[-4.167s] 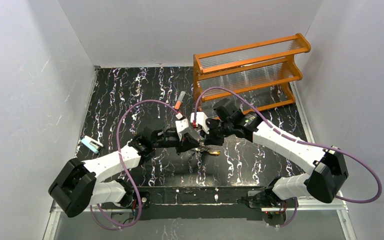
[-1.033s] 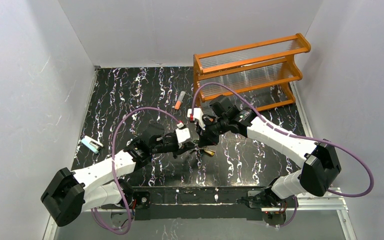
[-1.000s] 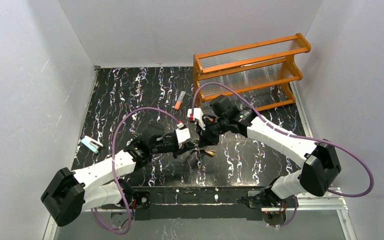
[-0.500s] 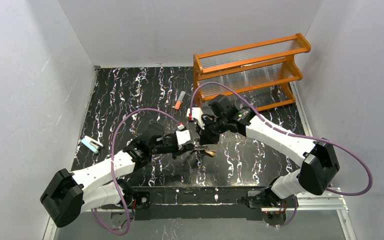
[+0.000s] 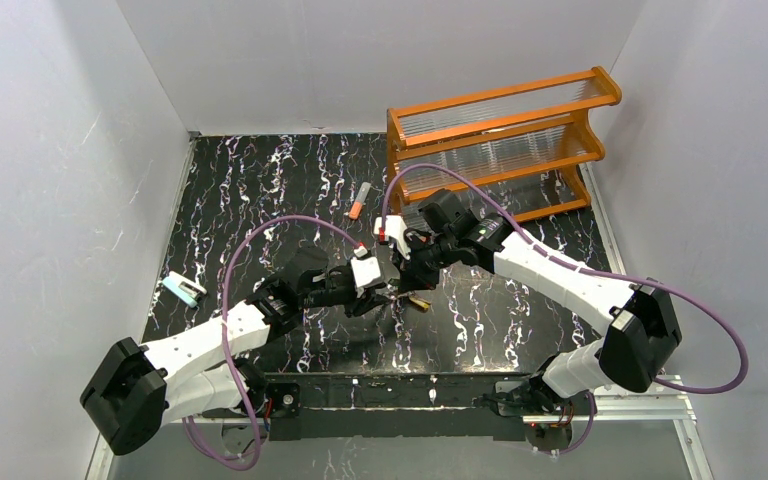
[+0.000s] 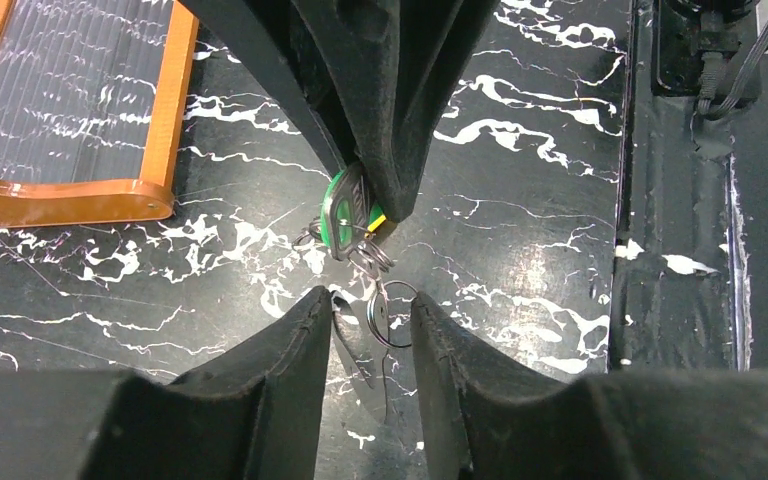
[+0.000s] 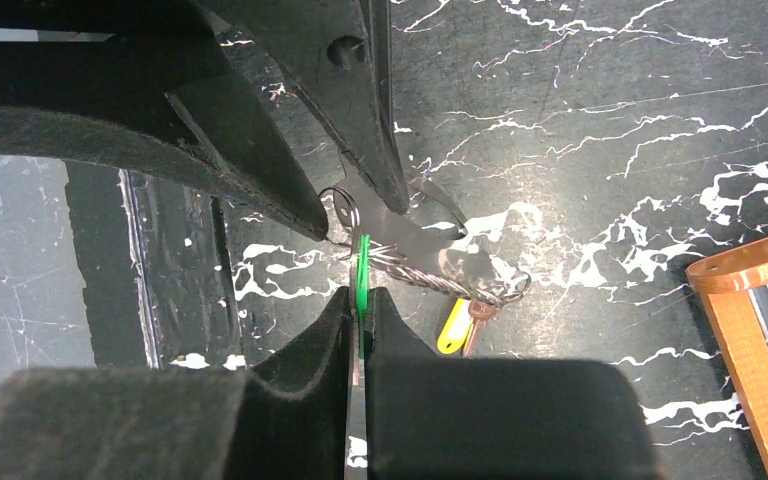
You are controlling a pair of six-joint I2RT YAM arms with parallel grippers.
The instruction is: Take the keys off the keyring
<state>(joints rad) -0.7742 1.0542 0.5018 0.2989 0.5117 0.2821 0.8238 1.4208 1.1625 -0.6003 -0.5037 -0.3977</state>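
With green key (image 7: pixel 362 268) pinched in right fingers (image 7: pixel 300 400) and keyring (image 7: pixel 438 265) between left fingers (image 6: pixel 280 370) (grip indeterminate), pull apart steadily to free key.

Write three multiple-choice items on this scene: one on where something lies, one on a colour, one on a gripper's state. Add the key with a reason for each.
1. Where is the orange-and-grey tube-like stick?
A. Lying on the black marbled table, just left of the orange-framed rack
B. On the rack's top shelf
C. Leaning upright against the back wall

2. What colour is the plastic head of the small key that no gripper holds?
A. Red
B. Yellow
C. Blue

3. What state is the right gripper in?
A. Hanging wide open
B. Shut on the stick
C. Shut on the green-headed key

Key:
1 A: the top view shows it flat on the table beside the rack.
2 B: the right wrist view shows the yellow head clear of every finger, by the flat grey metal keyring.
3 C: both wrist views show the green head pinched between its fingers.
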